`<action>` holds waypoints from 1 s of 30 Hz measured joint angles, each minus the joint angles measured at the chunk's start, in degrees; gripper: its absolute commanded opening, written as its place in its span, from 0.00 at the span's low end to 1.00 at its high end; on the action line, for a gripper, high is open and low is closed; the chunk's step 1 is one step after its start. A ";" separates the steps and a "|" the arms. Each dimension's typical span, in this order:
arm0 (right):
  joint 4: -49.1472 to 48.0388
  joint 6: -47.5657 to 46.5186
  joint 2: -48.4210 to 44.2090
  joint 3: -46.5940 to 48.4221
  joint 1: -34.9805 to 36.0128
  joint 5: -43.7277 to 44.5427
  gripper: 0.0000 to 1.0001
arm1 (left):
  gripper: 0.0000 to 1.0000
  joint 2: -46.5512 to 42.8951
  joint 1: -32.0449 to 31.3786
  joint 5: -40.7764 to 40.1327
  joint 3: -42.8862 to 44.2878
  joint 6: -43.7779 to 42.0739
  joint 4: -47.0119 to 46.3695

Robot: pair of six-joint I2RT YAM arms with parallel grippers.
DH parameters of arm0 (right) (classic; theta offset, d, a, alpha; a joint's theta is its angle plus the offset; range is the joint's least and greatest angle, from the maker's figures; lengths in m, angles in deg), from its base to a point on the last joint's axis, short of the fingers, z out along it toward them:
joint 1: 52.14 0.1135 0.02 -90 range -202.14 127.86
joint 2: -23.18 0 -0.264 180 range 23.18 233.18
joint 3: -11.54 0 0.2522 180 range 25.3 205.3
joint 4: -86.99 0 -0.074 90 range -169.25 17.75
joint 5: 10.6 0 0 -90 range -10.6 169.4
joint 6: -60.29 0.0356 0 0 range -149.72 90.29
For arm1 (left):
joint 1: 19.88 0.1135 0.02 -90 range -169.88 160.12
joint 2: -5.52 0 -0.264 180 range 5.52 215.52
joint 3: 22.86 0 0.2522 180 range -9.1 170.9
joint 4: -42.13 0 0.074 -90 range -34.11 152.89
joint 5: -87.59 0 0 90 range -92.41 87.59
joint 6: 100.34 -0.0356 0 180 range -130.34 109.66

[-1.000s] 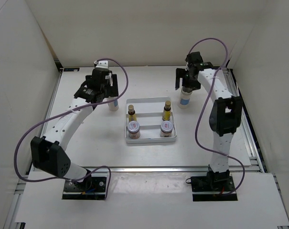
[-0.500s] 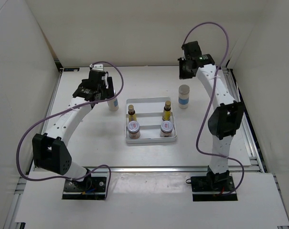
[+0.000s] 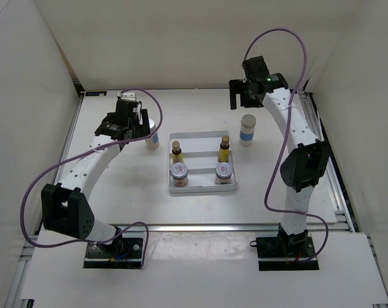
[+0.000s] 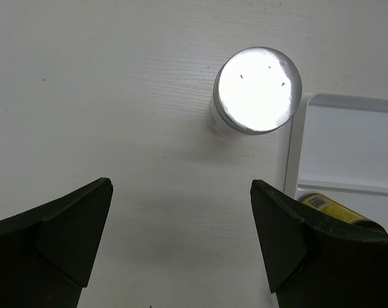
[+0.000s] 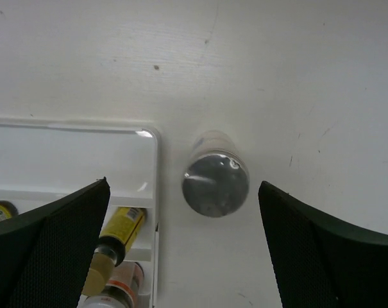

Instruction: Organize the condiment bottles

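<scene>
Left fingers: my left gripper (image 4: 181, 224) gapes wide, empty.
Left white bottle (image 4: 258, 90): upright at 1 o'clock, beside the tray (image 4: 347, 147).
Right fingers: my right gripper (image 5: 184, 244) is spread, empty.
Right white bottle (image 5: 216, 183): upright at 12 o'clock, just off the tray.
Tray contents: I see yellow bottles (image 3: 176, 153) and short jars (image 3: 179, 171).

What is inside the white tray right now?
The tray holds two slim yellow bottles in the middle row, two short silver-lidded bottles in the near row; the far row is bare. Floor under them is covered. Both tall white bottles stand outside.
</scene>
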 measured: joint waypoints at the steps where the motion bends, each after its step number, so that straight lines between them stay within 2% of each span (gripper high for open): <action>1: 0.17 -0.02 0.04 -1.05 -0.11 0.33 1.00 | 1.00 -0.02 0.13 0.07 -0.02 0.00 0.00; 12: 0.57 0.63 4.94 -6.14 -3.37 1.16 1.00 | 1.00 0.00 0.28 0.94 -0.15 0.00 -0.07; 14: 0.59 1.27 5.84 -7.32 -4.07 0.98 0.94 | 1.00 0.00 0.35 0.94 -0.22 0.00 -0.04; 22: 1.73 3.34 6.82 -9.11 -4.79 -0.66 0.34 | 1.00 -0.02 0.61 0.98 -0.52 0.00 -0.07; 25: 1.88 3.26 6.82 -9.01 -4.79 -0.74 0.21 | 1.00 0.00 0.90 1.01 -0.63 0.02 -0.04; 28: 3.10 2.97 6.82 -7.91 -4.76 -1.31 0.13 | 1.00 0.00 1.07 1.05 -0.63 0.00 -0.04; 30: 4.63 2.56 6.82 -5.86 -4.72 -2.38 0.11 | 1.00 0.00 1.20 1.07 -0.63 0.00 -0.04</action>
